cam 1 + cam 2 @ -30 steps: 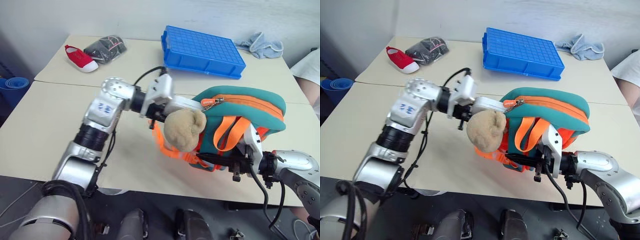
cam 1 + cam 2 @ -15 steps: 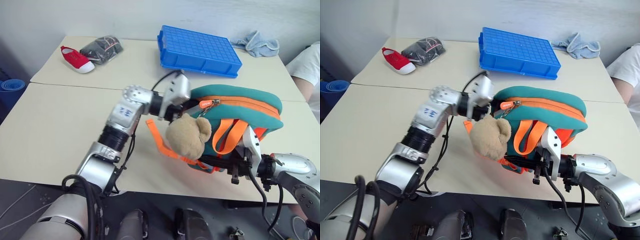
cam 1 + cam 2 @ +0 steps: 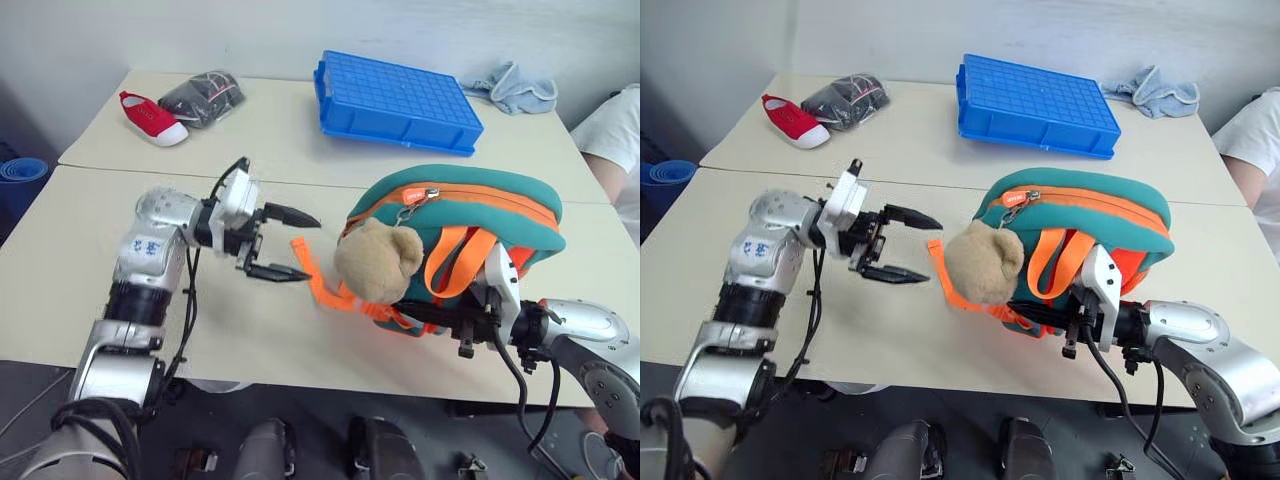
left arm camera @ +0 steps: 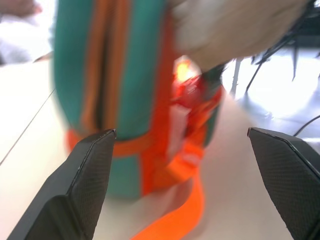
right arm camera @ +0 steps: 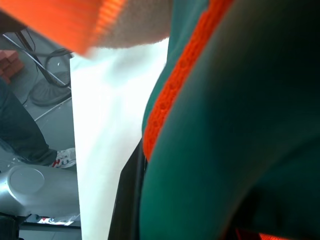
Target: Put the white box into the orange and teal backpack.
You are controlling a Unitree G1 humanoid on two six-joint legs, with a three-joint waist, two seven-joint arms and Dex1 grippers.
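The orange and teal backpack (image 3: 470,215) lies on the table's near right, its zipper pull (image 3: 408,207) at the left end. A tan plush toy (image 3: 375,262) hangs at its front. My left gripper (image 3: 313,248) hovers level just left of the pack, open and empty, pointing at it. In the left wrist view the backpack (image 4: 115,75) shows between the spread fingers (image 4: 75,190). My right gripper (image 3: 1042,315) is shut on the pack's lower orange edge, under the toy. Teal fabric with orange trim (image 5: 225,125) lies right against the right wrist camera. The white box is hidden.
A loose orange strap (image 3: 318,282) trails on the table under the left gripper. At the back stand a blue gridded tray (image 3: 398,100), a red shoe (image 3: 150,115), a bagged dark item (image 3: 205,97) and a light blue cloth (image 3: 515,85). A person's white sleeve (image 3: 615,130) shows at the right edge.
My left gripper has drawn back leftward from the backpack's zipper end and opened wide. The pack's left end has settled a little. The right arm has kept still.
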